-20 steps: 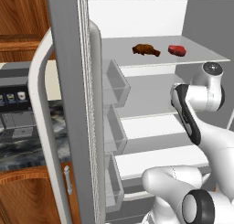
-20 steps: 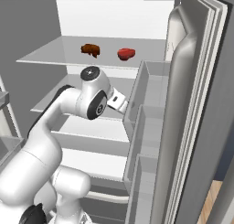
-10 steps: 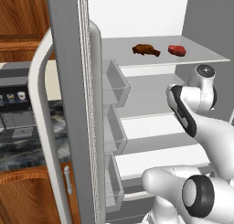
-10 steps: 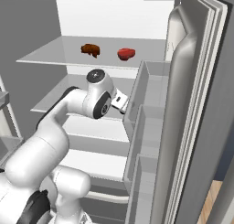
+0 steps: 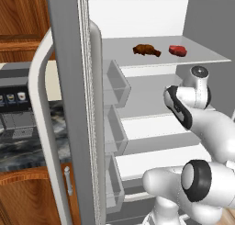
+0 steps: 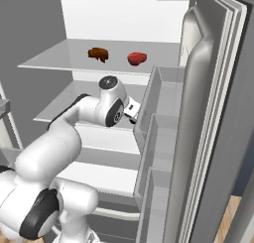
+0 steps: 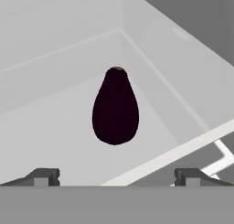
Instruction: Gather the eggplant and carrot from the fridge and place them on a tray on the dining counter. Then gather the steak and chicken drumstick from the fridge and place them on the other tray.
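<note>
Hand view: eggplant [image 7: 115, 108] ahead, pincer [image 7: 116, 176] spread wide, empty.

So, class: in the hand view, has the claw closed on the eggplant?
No, the eggplant lies untouched on the fridge shelf, beyond the open claw.

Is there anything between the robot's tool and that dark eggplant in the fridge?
Nothing visible. In the hand view the eggplant lies on bare shelf, straight ahead of the open tool, with no other item between them.
</note>
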